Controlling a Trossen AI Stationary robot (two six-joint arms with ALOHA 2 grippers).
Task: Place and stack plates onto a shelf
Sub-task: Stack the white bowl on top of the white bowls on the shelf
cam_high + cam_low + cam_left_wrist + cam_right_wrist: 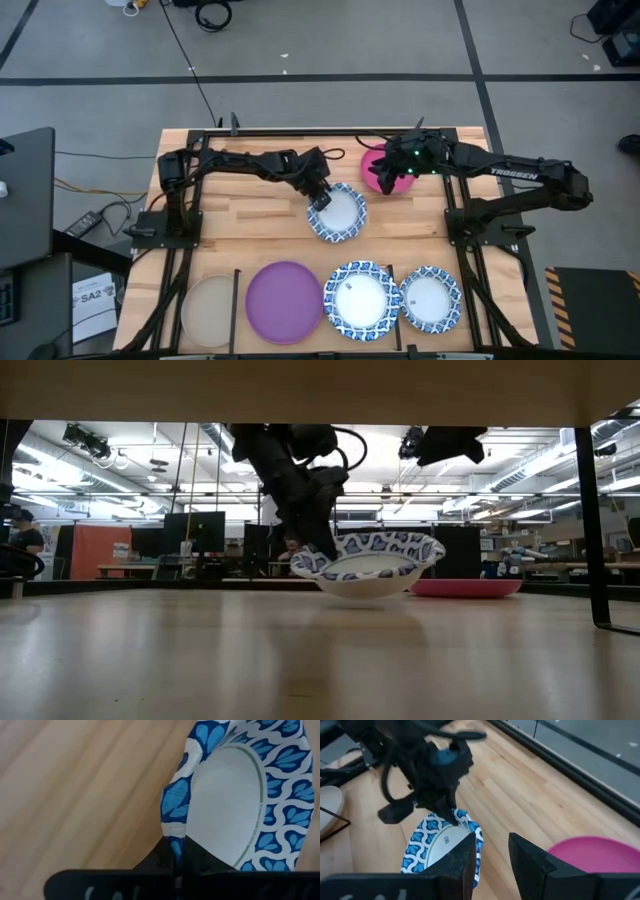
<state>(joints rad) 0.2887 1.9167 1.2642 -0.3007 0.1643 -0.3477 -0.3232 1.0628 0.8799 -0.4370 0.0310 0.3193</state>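
Note:
A white plate with a blue patterned rim (340, 214) is held just above mid-table, and my left gripper (320, 198) is shut on its far-left edge. The same plate (372, 564) shows in the low view, and its white centre (227, 800) takes up part of the left wrist view. Farther right, a magenta plate (398, 180) lies flat on the wood. My right gripper (492, 855) hovers open above its left part, with nothing between the fingers. Along the near edge, the shelf (237, 285) holds a beige plate (208, 310), a purple plate (285, 302) and two blue-rimmed plates (358, 298) (430, 298). My left gripper pinches the plate's blue rim (176, 842) between its two fingers, one on the inner face and one on the outer. The fingers (318, 545) slant down from the table's far left. The plate's underside (365, 592) is just clear of the table, and the rim curls up beside the grip.
Thin black bars (395, 278) divide the shelf into bays at the near edge. Black frame posts (592, 510) stand at the table's sides. Bare wood (240, 225) lies between the held plate and the shelf.

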